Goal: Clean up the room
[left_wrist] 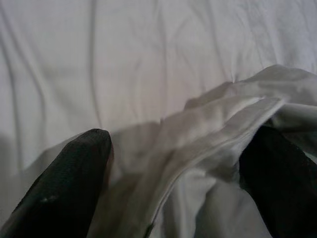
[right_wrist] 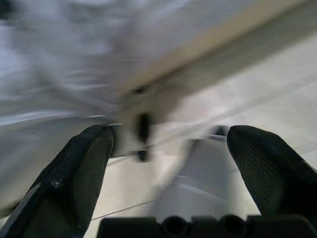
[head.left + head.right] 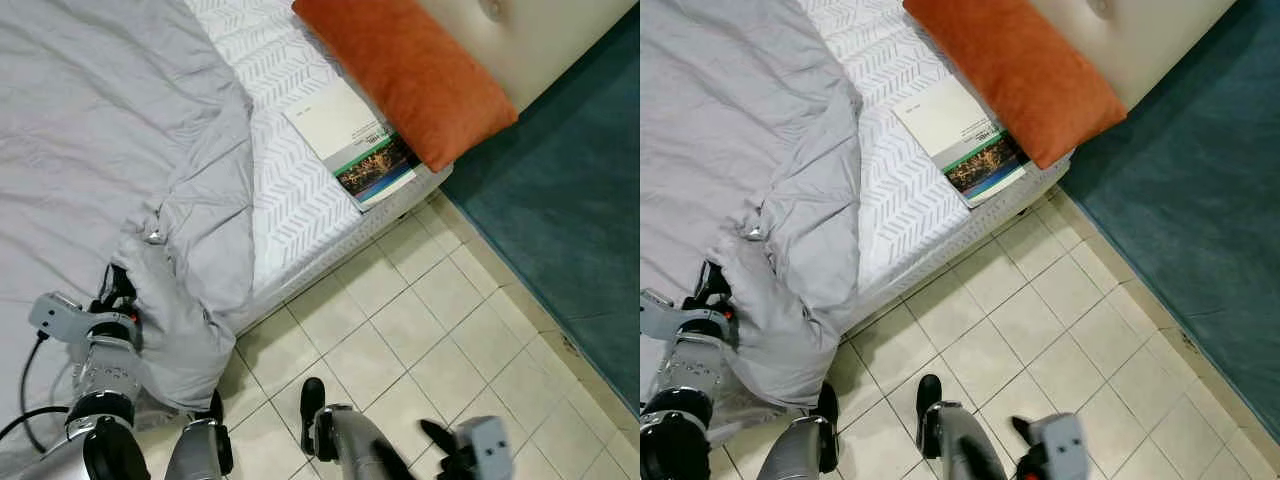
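**Holding the blanket edge, with some risk**

Gripping is not sure yet: my left fingers stand wide apart around a folded edge of the grey blanket, which lies crumpled over the bed corner and hangs toward the floor. I think the fold may slip out if I pull before closing. A pull should not drag the book beside the orange pillow. My right fingers hang open and empty above the tiles. The right wrist view is blurred.
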{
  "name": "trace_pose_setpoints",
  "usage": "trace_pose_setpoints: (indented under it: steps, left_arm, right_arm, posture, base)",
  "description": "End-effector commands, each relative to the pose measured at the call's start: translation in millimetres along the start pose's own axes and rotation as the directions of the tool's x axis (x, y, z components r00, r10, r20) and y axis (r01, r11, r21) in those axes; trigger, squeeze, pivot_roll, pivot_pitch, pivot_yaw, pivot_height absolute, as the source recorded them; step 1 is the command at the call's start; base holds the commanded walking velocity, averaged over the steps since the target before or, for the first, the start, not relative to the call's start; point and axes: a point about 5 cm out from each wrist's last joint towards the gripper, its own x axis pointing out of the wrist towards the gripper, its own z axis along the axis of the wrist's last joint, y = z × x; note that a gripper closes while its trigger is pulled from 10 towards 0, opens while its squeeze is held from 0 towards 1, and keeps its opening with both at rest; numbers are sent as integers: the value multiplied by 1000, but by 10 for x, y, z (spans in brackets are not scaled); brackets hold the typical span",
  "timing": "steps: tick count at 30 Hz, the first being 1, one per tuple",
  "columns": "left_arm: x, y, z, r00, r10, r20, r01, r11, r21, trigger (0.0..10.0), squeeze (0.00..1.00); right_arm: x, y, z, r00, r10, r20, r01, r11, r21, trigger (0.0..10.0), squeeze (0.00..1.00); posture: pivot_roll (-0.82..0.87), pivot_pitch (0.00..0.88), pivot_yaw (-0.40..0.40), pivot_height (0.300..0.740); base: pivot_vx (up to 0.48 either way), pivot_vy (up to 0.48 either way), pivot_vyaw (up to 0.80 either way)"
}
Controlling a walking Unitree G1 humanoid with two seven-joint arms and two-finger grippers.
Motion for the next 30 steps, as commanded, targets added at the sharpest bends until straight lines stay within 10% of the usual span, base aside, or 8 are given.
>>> trace_pose_setpoints:
  steps: [1,10,16,17,18,30]
  left_arm:
    - [-67,94,-169,997,26,-68,-30,998,-57,10000,0]
    - [-111,-17,-475,979,-22,-201,18,1000,-26,10000,0]
    - [-129,-95,-614,959,-46,-280,59,997,40,10000,0]
    - [-130,-104,-627,957,-46,-287,64,996,57,2431,0]
    - [-131,-112,-638,955,-46,-293,70,995,74,0,0]
    - [-85,-357,-688,926,-144,-349,255,920,297,0,0]
  right_arm:
    - [-53,47,-109,998,30,-55,-28,999,40,10000,0]
    - [17,47,-103,998,44,-49,-43,999,30,10000,0]
    - [44,295,-117,958,272,-92,-273,962,-5,10000,0]
    - [33,308,-133,952,286,-106,-290,957,-20,10000,0]
    - [25,319,-151,947,297,-120,-303,952,-34,10000,0]
    - [-13,307,-245,947,283,-156,-290,956,-29,10000,0]
  posture:
    - [-235,595,-224,740]
    - [-221,584,-217,740]
    - [-213,580,-209,740]
    - [-213,580,-209,740]
    - [-213,581,-208,740]
    - [-210,585,-201,740]
  base:
    - [0,0,0]
    - [0,0,0]
    - [0,0,0]
    - [0,0,0]
    - [0,0,0]
    - [0,0,0]
